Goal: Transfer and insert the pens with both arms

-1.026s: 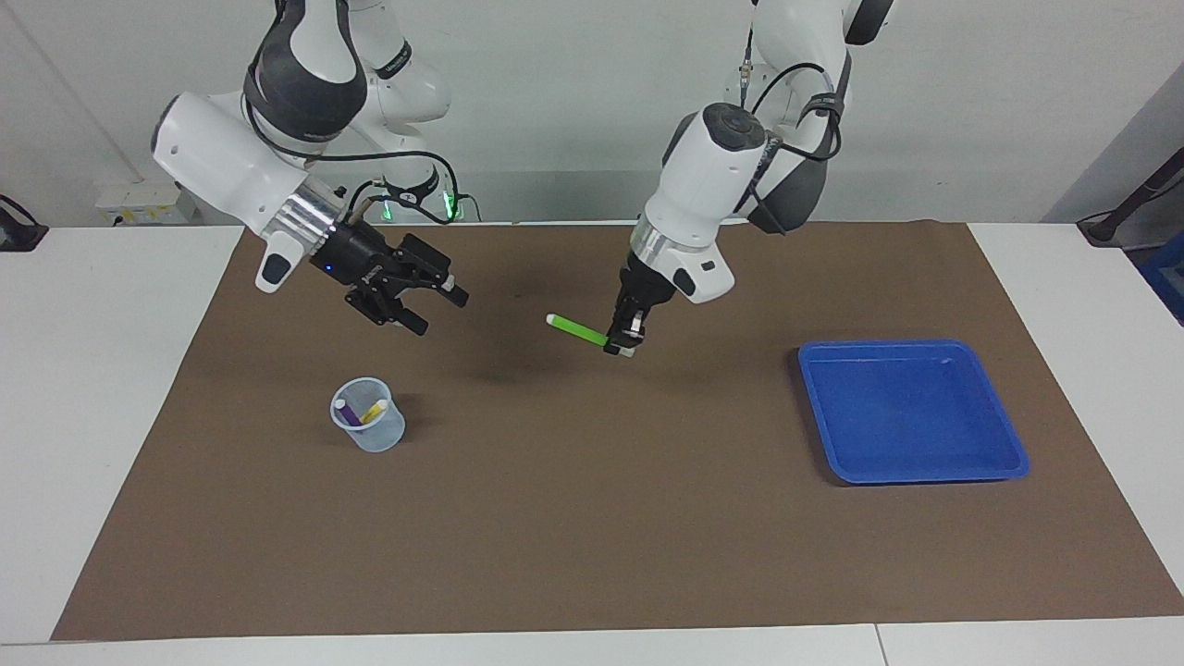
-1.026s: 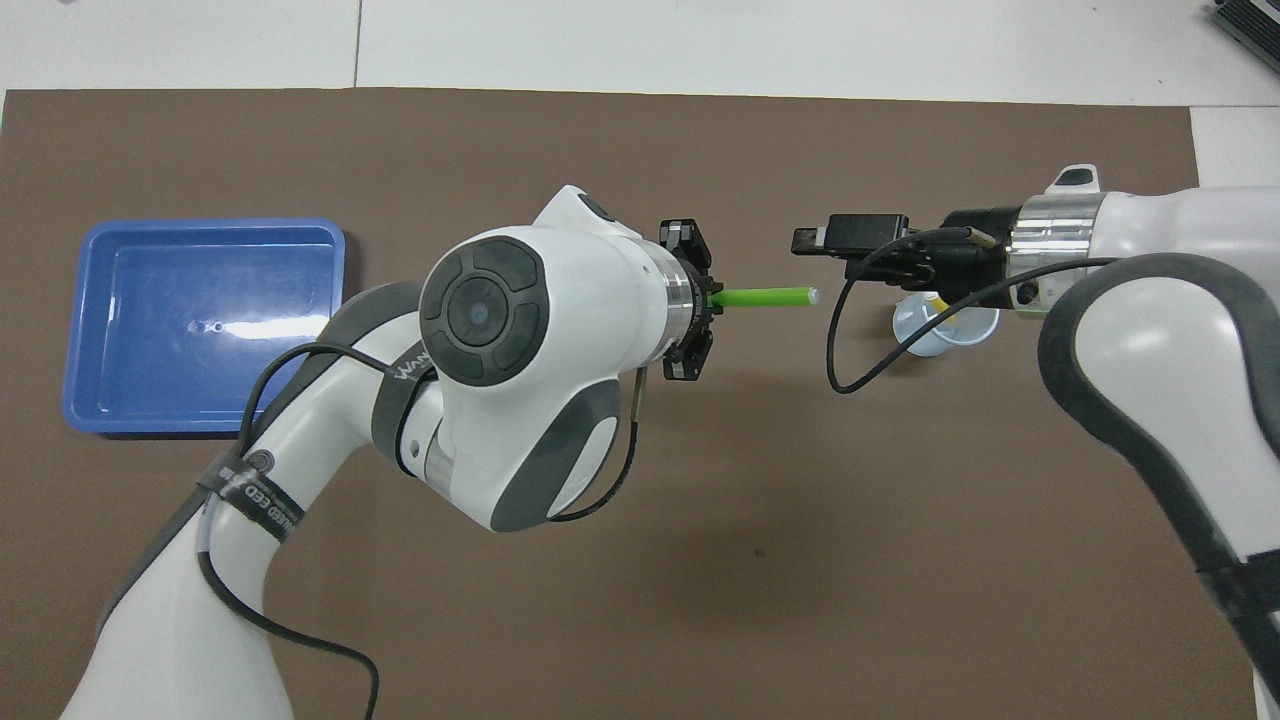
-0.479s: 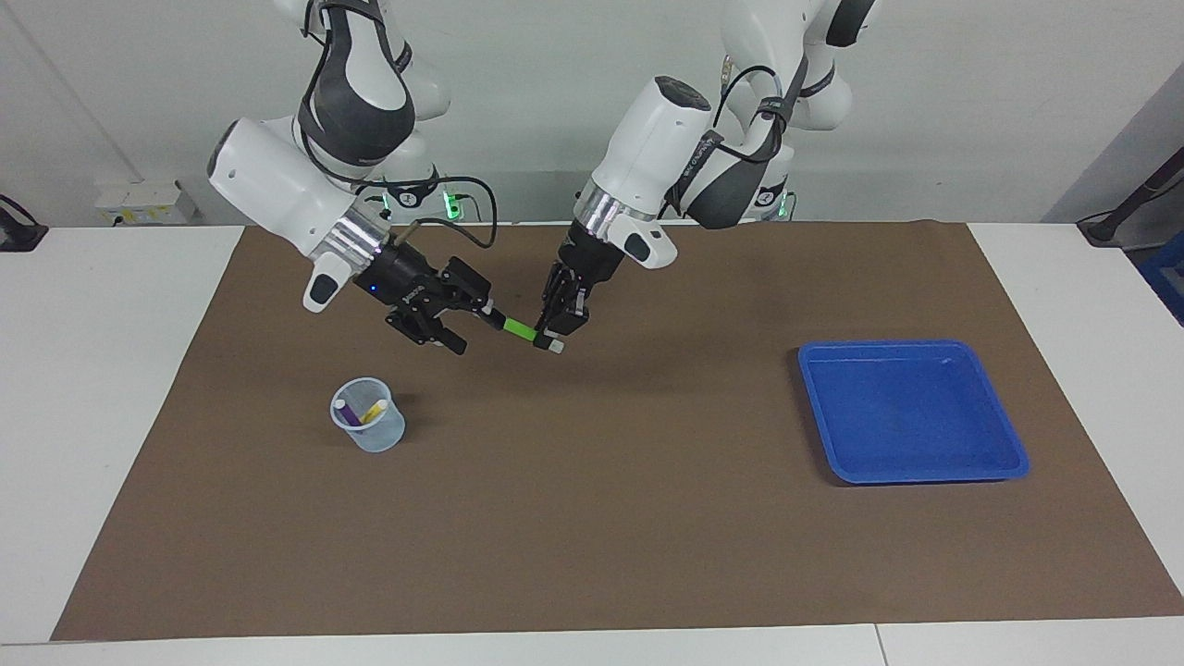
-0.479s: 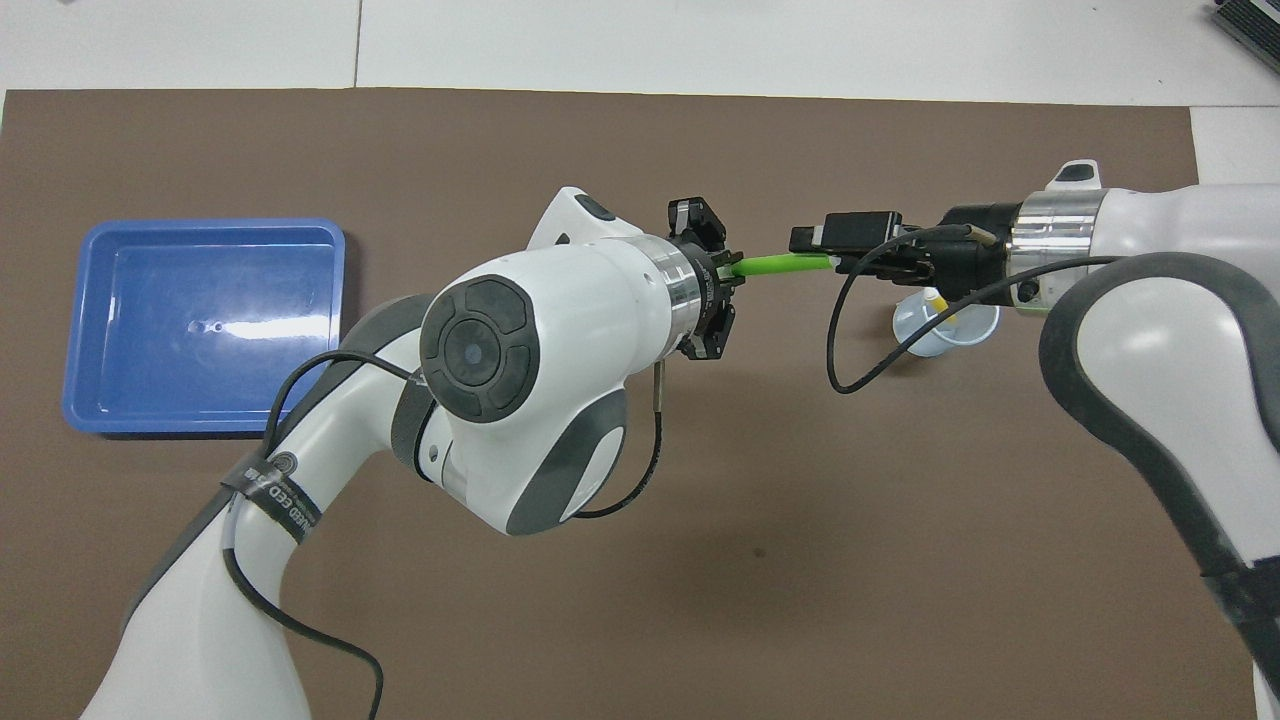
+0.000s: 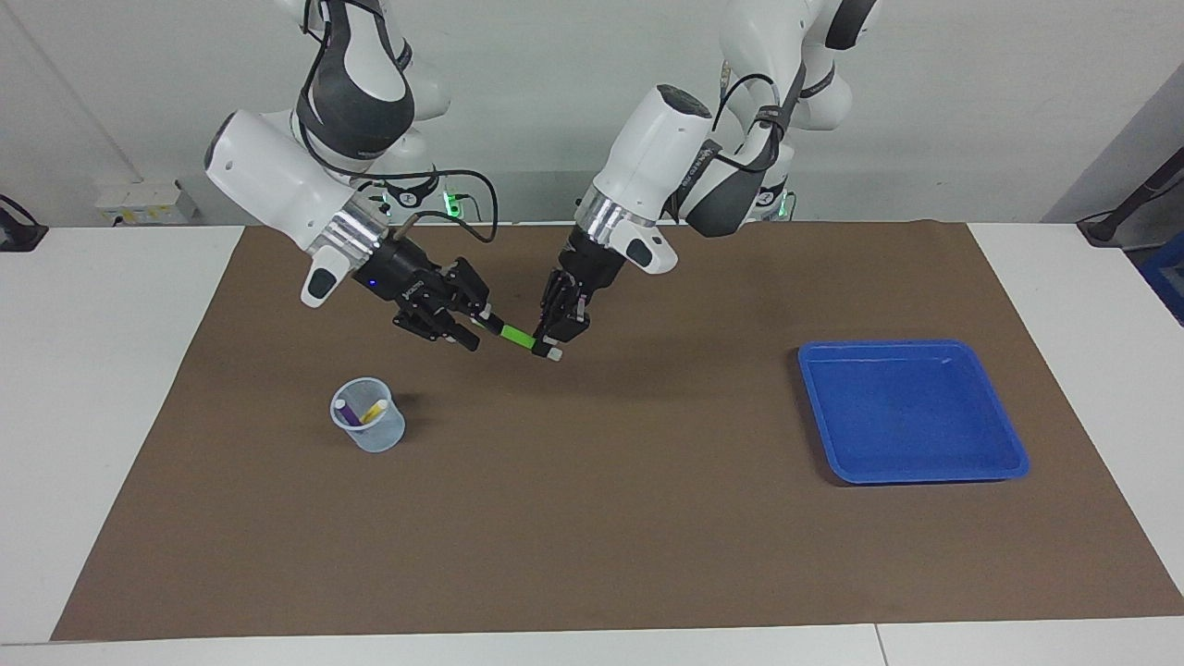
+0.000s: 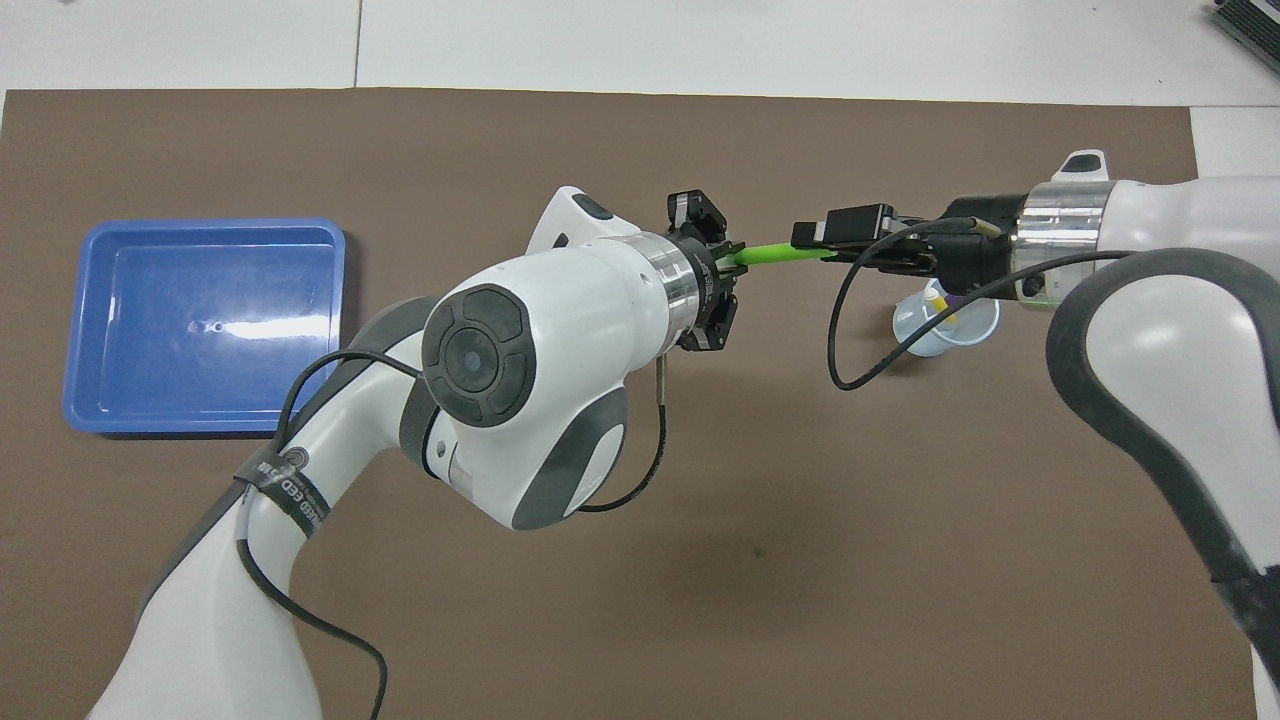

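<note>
A green pen [image 5: 518, 337] [image 6: 785, 253] hangs slanted in the air over the brown mat, between the two grippers. My left gripper [image 5: 555, 344] [image 6: 732, 262] is shut on its whitish lower end. My right gripper [image 5: 477, 326] [image 6: 815, 240] is open. Its jaws straddle the pen's other end with a gap on either side. A clear plastic cup [image 5: 370, 427] [image 6: 925, 330] stands on the mat toward the right arm's end. A purple pen [image 5: 347, 414] and a yellow pen [image 5: 373, 410] lean inside it.
An empty blue tray [image 5: 911, 344] [image 6: 210, 225] lies on the mat toward the left arm's end. The brown mat [image 5: 592, 536] covers most of the white table.
Both arms came together: the left gripper carried the green pen toward the right gripper, which moved in over the pen's free end. The right jaws have narrowed around it.
</note>
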`<state>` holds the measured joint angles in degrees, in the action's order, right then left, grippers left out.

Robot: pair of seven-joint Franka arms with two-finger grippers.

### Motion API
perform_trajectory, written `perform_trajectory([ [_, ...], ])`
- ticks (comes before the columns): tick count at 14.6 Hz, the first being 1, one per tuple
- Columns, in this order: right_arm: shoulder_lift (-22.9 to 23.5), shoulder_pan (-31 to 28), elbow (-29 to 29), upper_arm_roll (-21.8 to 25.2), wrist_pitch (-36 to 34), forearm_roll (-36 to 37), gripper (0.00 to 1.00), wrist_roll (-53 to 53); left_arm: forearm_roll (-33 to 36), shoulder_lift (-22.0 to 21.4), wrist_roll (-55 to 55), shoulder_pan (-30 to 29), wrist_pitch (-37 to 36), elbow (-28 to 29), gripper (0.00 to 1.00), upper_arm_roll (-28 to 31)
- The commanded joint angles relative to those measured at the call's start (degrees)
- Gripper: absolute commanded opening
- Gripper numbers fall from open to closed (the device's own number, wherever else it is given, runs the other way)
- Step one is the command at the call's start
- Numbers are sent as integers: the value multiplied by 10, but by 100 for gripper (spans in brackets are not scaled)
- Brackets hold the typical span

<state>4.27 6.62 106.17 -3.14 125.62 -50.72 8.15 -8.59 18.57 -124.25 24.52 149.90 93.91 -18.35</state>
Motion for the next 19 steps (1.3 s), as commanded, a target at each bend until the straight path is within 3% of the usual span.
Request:
perform_trajectory([
  [1,-3,-1,2,0,1,-14,38,6,-11,-6,-5,4,24,11,0,5],
  [6,-4,-1,-3,0,0,-13,23,6,-11,-6,-14,6,33,11,0,5],
  [9,-1,-2,-11,0,-1,-11,0,6,-11,-5,-14,6,33,10,0,5],
  [15,0,-6,-18,0,-3,-1,0,7,-6,-5,-5,6,32,10,0,5],
  [16,0,-5,-20,1,-4,11,0,6,-5,-6,-5,6,31,10,16,5],
  [17,0,-4,-22,0,-4,25,0,5,-4,-6,-3,6,30,10,43,5],
  [19,0,-6,-26,0,-6,33,0,5,-4,-6,-3,6,27,9,72,5],
])
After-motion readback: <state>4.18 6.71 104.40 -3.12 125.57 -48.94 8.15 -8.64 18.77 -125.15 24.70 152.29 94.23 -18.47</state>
